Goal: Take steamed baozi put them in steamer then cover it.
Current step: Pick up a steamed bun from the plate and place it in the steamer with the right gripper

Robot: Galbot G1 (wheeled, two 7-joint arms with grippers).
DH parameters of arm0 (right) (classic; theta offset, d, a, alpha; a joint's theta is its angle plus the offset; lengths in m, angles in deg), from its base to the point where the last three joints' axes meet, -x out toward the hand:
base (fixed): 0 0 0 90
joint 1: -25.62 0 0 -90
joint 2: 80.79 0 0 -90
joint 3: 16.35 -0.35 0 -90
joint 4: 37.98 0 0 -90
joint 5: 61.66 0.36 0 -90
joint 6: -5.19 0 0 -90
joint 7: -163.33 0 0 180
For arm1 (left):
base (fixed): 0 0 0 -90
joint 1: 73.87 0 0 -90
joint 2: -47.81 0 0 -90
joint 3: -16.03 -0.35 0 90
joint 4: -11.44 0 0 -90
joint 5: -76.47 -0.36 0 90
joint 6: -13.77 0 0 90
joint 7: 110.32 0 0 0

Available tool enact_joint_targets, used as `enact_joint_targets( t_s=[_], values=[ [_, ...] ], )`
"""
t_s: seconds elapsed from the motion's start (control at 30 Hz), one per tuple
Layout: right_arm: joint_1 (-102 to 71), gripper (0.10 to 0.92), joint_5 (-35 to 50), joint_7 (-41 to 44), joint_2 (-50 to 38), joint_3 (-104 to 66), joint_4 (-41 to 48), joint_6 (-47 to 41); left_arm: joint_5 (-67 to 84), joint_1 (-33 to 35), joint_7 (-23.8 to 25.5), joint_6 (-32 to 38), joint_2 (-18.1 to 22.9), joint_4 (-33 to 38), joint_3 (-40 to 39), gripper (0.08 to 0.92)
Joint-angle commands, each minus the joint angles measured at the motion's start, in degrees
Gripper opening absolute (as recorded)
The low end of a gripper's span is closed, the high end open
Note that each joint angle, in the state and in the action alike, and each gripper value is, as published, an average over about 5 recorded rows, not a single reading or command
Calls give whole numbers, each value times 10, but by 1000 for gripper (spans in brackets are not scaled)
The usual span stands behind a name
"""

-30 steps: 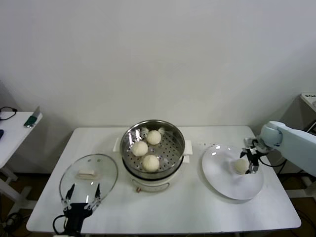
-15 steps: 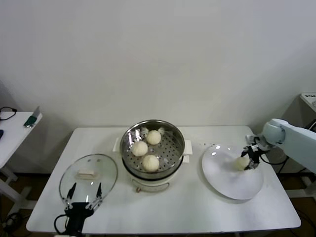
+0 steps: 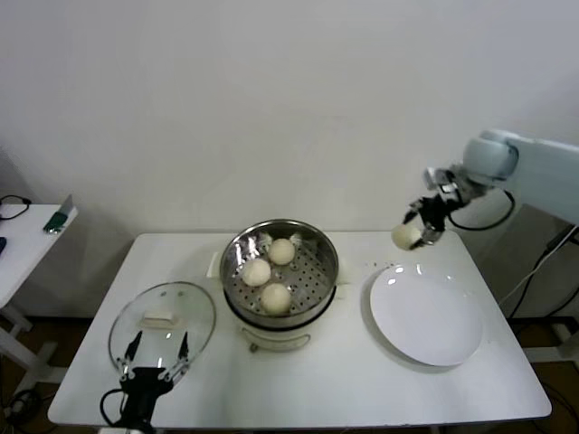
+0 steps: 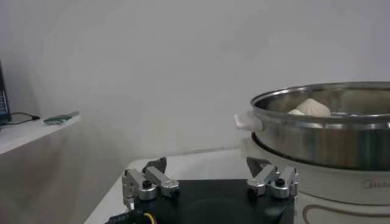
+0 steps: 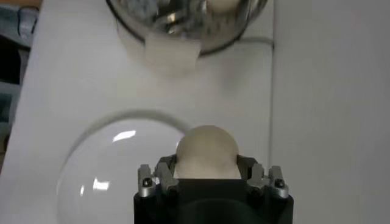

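Right gripper [image 3: 418, 228] is in the air above the far edge of the plate [image 3: 425, 316], fingers [image 5: 166, 172] clamped on either side of a smooth, domed cream bun [image 3: 403, 236]; in the right wrist view the bun [image 5: 206, 152] sits squarely between them. The plate is flat, white, glossy and round, right of the steamer [image 3: 280, 282]. The steamer is a shiny steel pot with a perforated tray on a white base with side handles. Three buns [image 3: 256, 271] lie on the tray. The glass lid [image 3: 163, 322] with metal rim and cream oblong handle lies flat on the white worktop [image 3: 344, 380], left of the steamer. Left gripper [image 3: 154, 356] hovers well above the near edge by the lid, fingers [image 4: 141, 183] spread wide, holding nothing.
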Motion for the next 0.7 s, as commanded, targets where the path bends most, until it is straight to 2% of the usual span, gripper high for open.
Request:
enact_joint_targets(
  t_s=[0.03,0.33,0.7],
  values=[
    [160,670,174,-66,116,58,-156,-66,2,-1,1,0,-4,3,0,823],
    [36,676,175,-158,201,21,-147,-115,11,0,1,-1,-11,11,8,823],
    [-71,679,119,-209,225,11,-98,-156,15,-2,1,-2,-10,10,11,823]
  ],
)
